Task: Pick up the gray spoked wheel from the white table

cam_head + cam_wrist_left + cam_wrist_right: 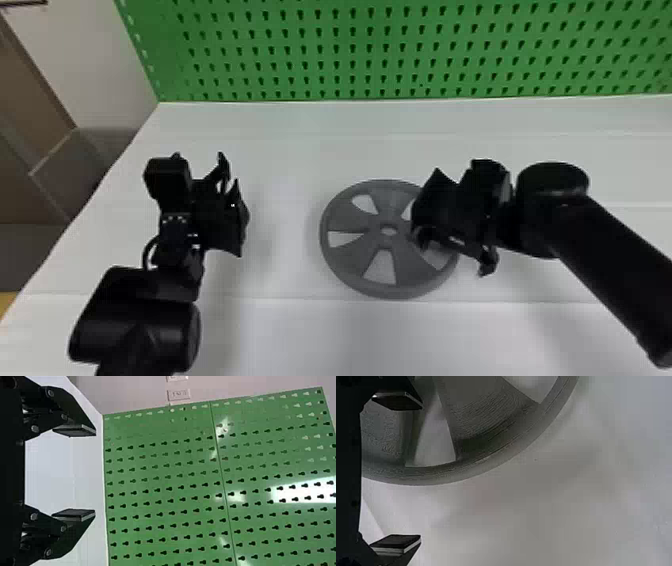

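The gray spoked wheel lies flat on the white table. Over its right side is my right gripper, hiding part of the rim and spokes. In the right wrist view my right gripper is open, one finger in front of the wheel and the other over bare table beyond the rim; whether they touch the wheel I cannot tell. Left of the wheel, apart from it, my left gripper is above the table. The left wrist view has the left gripper open with nothing between its fingers.
A green perforated board stands along the table's back edge. The table's left edge slants down toward the lower left, with a darker floor area beyond it. Bare table lies between the left gripper and the wheel.
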### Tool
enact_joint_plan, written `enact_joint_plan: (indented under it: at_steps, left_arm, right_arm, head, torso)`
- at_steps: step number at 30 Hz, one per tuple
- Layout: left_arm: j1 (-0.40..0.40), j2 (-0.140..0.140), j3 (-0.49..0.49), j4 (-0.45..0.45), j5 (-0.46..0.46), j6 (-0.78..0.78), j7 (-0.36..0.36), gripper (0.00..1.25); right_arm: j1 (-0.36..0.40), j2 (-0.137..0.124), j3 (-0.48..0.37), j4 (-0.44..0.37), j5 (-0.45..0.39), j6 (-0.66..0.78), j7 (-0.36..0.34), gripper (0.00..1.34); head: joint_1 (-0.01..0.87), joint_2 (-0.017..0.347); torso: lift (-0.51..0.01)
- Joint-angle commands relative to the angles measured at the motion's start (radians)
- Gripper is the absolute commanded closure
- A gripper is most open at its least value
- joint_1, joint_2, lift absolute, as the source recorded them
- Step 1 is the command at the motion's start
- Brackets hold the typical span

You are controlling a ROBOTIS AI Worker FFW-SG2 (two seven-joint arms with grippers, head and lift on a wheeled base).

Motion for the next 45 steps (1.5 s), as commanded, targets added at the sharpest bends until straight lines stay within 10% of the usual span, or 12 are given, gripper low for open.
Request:
enact_joint_plan:
  at_steps: [1,15,45]
  left_arm:
    - [-0.001,0.0,-0.001,0.0,0.0,0.0,0.0,0.52]
    - [-0.002,0.0,-0.002,0.002,-0.002,0.003,0.0,0.52]
    - [-0.007,0.0,-0.01,0.002,0.0,0.02,0.0,0.52]
  right_arm:
    - [0.002,0.0,-0.004,0.001,-0.004,-0.003,0.0,0.15]
    - [0.007,-0.014,0.004,0.006,-0.067,-0.001,0.0,0.53]
    - [-0.013,-0.023,-0.001,0.022,-0.029,0.051,0.037,0.73]
  head:
    - [0.779,0.11]
    - [0.779,0.11]
    - [0.779,0.11]
  torso:
    - [-0.068]
    - [-0.068]
    - [-0.068]
